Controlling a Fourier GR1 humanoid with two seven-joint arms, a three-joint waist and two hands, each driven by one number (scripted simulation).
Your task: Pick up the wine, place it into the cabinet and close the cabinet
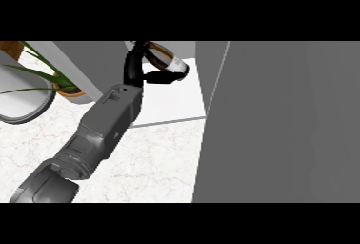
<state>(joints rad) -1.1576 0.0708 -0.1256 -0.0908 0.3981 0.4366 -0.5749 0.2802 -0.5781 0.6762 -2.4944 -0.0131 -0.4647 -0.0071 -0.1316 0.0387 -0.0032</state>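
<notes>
1. left hand (135, 66) is clenched round the wine (167, 57); its black fingers curl beside and under the bottle, so part of the bottle is hidden from me.
2. at the far left, a tall, pale round container (25, 112) sits at the edge of my view on the marble counter (155, 162). a potted plant (42, 69) stands just behind it, with long green leaves reaching over the container.
3. the grey forearm (105, 124) comes in from the lower left and slants up to the hand.
4. the wine is at the top centre, tilted, brown with a pale label. it is held over the white floor of the cabinet (172, 102), and i cannot tell whether it touches that floor.
5. on the right, a big flat grey panel (281, 124) fills the view from top to bottom, its near edge just beside the bottle.
</notes>
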